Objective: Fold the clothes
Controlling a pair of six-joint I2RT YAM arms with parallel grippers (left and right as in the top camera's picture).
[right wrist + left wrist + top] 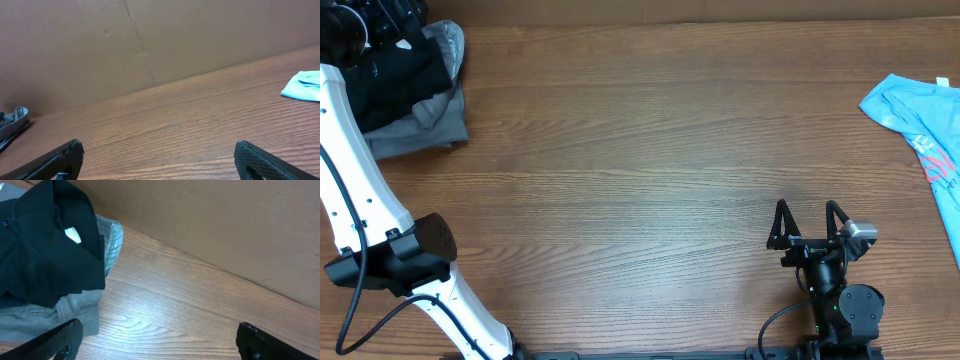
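Observation:
A black garment (pixel 395 75) lies folded on a grey garment (pixel 420 130) at the table's far left corner. In the left wrist view the black garment (pixel 40 245) sits on the grey one (pixel 80 312) at left. My left gripper (pixel 160 340) is open and empty, high up by that stack. A light blue shirt (pixel 925 125) lies crumpled at the right edge, also seen in the right wrist view (pixel 305 85). My right gripper (pixel 807 222) is open and empty near the front edge, well left of the blue shirt; its fingers (pixel 160 160) show only wood between them.
The wooden table (pixel 640 180) spans the view. A brown cardboard wall (pixel 150 40) stands along the far edge. The white left arm (pixel 360 190) runs up the left side from the front edge.

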